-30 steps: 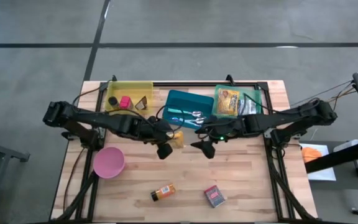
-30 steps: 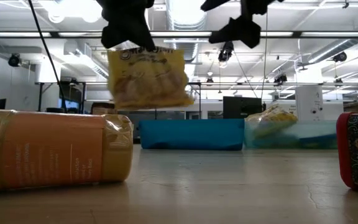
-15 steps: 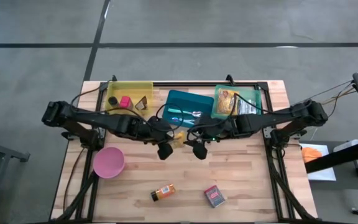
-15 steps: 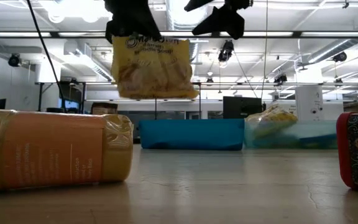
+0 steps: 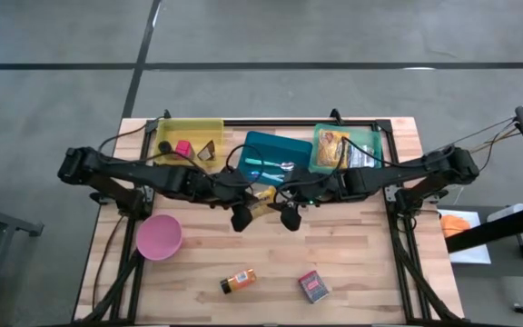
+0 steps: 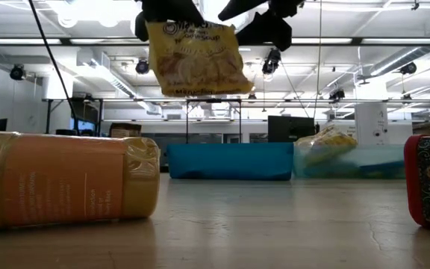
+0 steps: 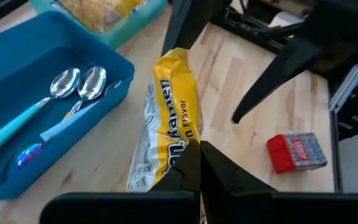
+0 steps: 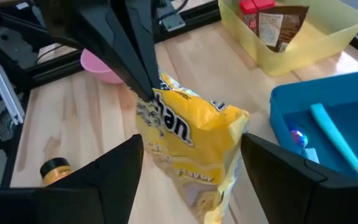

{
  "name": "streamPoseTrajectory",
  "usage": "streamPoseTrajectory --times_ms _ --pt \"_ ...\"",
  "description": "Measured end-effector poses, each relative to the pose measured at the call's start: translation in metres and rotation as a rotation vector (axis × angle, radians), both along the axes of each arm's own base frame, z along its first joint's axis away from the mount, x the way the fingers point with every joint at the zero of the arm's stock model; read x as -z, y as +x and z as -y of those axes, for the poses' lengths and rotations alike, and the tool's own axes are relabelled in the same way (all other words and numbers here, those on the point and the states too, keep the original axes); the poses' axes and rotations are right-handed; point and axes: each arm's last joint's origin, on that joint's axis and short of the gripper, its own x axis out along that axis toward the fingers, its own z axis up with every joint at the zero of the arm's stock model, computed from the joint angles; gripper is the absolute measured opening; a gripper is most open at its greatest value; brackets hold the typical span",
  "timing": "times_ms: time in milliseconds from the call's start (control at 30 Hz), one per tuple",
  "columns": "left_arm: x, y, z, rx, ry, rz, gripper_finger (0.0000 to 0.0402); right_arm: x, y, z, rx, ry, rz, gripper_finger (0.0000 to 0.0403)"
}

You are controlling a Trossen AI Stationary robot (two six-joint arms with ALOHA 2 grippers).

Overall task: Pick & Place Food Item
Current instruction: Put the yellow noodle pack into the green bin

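Observation:
A yellow ramen packet (image 5: 261,198) hangs in the air over the middle of the table, in front of the blue bin. My left gripper (image 5: 241,214) is shut on it; its own view shows the shut fingers (image 7: 199,149) on the packet (image 7: 169,118). My right gripper (image 5: 289,214) is open and faces the left one. Its two fingers stand on either side of the packet's free end (image 8: 194,140); whether they touch it I cannot tell. In the low view the packet (image 6: 196,60) hangs high above the tabletop. My left gripper pinches one end edge of the packet (image 7: 180,154) between its two shut fingers. The fingers (image 8: 138,68) slant down from the table's left side. The packet is lifted clear of the table, tilted, and reaches from the fingers toward my right gripper.
Along the far edge stand a yellow bin (image 5: 189,136) with small items, a blue bin (image 5: 275,159) with spoons and a green bin (image 5: 345,148) with food packets. Nearer lie a pink bowl (image 5: 159,236), an orange bottle (image 5: 238,281) and a red box (image 5: 314,286).
My left gripper has risen and tipped up, carrying the packet higher above the table and swinging it toward my right gripper. My right gripper has moved toward the table's left, up to the packet, so its fingers now flank the free end.

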Motion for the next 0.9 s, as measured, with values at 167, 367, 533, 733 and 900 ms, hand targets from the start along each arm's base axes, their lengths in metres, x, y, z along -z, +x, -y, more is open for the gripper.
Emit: streamPoseTrajectory --times_ms 167,367,533,733,900 --pt "-0.0030 -0.0012 -0.0001 0.006 -0.002 0.015 0.0000 -0.0026 0.0025 0.0007 -0.027 -0.040 0.038 0.0265" --pt "-0.0036 -0.0009 0.0001 0.008 -0.005 0.021 0.0000 -0.0033 0.0030 0.0006 -0.042 -0.041 0.045 0.0265" --pt "-0.0039 -0.0007 0.0001 0.008 -0.006 0.025 0.0000 -0.0027 0.0029 0.0000 -0.060 -0.030 0.043 0.0241" --pt "-0.0043 -0.0003 0.0002 0.009 -0.007 0.032 0.0000 -0.0015 0.0027 0.0000 -0.060 -0.029 0.040 0.0150" --pt "-0.0045 -0.0001 0.0002 0.007 -0.011 0.035 0.0000 -0.0016 0.0027 0.0000 -0.060 -0.029 0.040 0.0063"
